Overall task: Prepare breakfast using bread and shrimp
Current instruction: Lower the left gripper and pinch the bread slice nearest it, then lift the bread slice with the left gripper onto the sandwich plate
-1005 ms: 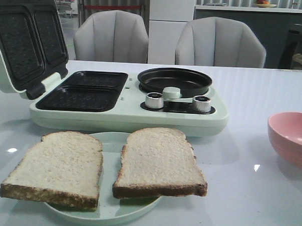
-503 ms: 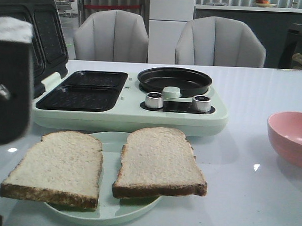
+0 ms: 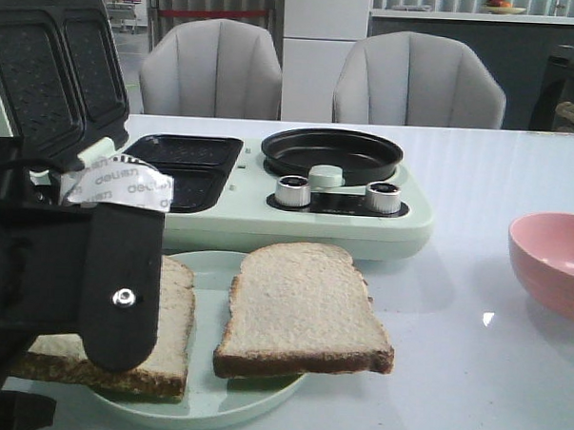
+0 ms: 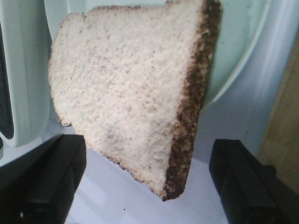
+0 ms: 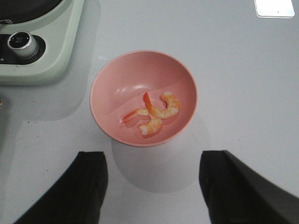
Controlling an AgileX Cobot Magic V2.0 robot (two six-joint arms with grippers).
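Barely begun: both bread slices (image 3: 302, 306) sit on the pale green plate (image 3: 212, 402), shrimp (image 5: 154, 114) wait in the pink bowl (image 5: 110, 84), the sandwich maker's plates (image 3: 189, 163) are bare, my left end effector (image 4: 145, 186) wide open above a slice, right end effector (image 5: 152, 191) open, empty.

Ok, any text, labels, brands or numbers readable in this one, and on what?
White tape on the left arm: grey printed letters in repeated rows, seemingly upside down, too distorted to quote reliably.
Knobs on the green cooker: no markings can be made out, even in the right wrist view.
Nothing else in any view carries writing.
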